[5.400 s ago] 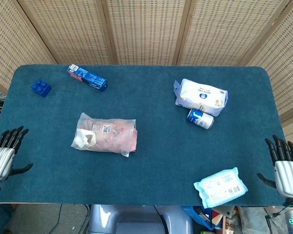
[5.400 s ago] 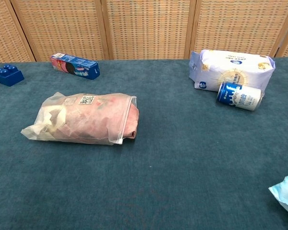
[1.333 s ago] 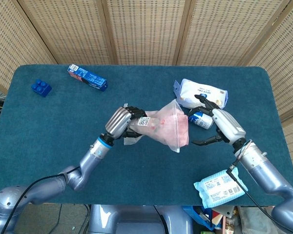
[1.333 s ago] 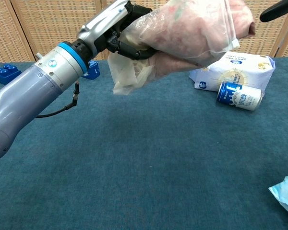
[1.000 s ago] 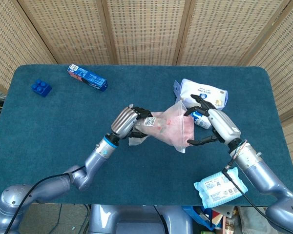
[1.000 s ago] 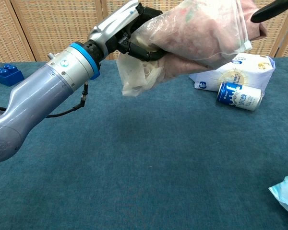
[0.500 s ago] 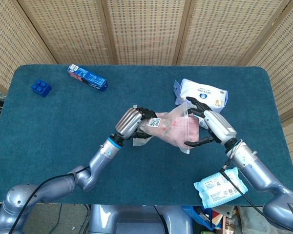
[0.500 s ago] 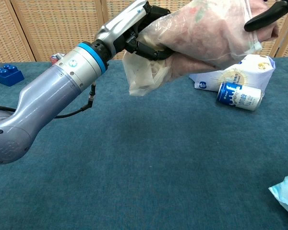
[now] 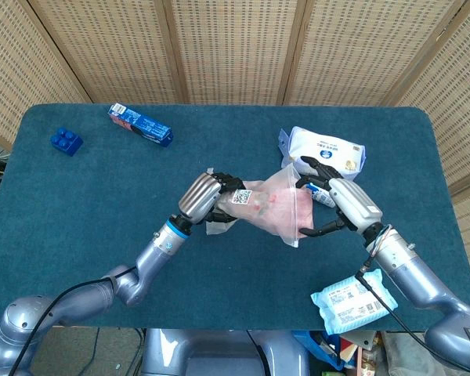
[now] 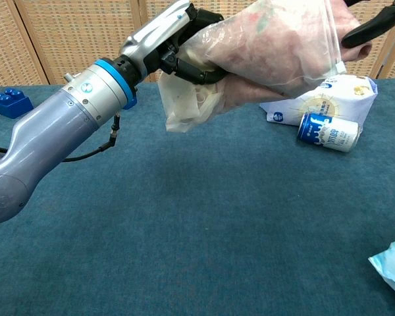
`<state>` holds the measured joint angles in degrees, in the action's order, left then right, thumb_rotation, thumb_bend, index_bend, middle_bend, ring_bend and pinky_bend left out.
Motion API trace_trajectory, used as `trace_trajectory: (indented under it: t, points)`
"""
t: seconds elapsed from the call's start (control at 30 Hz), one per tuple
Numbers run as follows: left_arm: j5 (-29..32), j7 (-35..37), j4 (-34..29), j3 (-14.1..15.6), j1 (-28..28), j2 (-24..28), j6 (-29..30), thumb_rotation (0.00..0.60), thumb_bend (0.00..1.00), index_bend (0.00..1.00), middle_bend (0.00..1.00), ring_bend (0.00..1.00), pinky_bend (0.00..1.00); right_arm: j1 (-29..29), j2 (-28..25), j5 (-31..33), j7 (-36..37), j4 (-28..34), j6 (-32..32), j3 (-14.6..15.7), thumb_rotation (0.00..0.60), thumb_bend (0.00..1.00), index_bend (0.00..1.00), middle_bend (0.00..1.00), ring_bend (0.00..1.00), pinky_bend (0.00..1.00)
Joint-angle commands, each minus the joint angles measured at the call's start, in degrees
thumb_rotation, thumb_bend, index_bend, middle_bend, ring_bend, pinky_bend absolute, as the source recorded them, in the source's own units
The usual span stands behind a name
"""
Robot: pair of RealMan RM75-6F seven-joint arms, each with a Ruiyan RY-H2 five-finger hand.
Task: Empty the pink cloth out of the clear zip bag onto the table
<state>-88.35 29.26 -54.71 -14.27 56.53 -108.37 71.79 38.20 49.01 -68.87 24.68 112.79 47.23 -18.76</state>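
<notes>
I have the clear zip bag (image 9: 270, 205) up off the table (image 9: 78, 204), pink cloth (image 10: 276, 46) still inside, a QR-code sticker showing on it. My left hand (image 9: 206, 200) grips its closed end; my right hand (image 9: 335, 205) reaches its mouth, fingers spread. One blue can (image 10: 328, 131), its print unreadable.

Left hand (image 10: 178, 39) gripping clear zip bag (image 10: 263, 49) aloft, pink cloth (image 10: 276, 39) inside, blue can (image 10: 328, 131) below
</notes>
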Motion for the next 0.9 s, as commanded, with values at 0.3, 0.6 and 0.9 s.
trace_trajectory:
  t: [0.3,0.6,0.9]
  points:
    - [1.04,0.43,-0.60,-0.90,0.14,-0.40,0.26,0.600,0.49,0.66,0.58,0.53,0.55,0.85,1.04,0.20,0.38,0.29,-0.98,-0.04,0.600,0.00,0.33,0.00,0.00,0.00]
    - [1.47,-0.66,-1.59,-1.06,0.68,-1.14,-0.38,0.600,0.49,0.66,0.58,0.53,0.55,1.74,1.85,1.39,-0.95,0.25,-0.99,-0.32,0.600,0.00,0.33,0.00,0.00,0.00]
    - [2.49,-1.86,-3.28,-1.59,0.81,-0.84,-1.45,0.600,0.49,0.66,0.58,0.53,0.55,1.87,2.92,0.75,-0.90,0.00,-1.44,0.33,0.600,0.15,0.43,0.00,0.00,0.00]
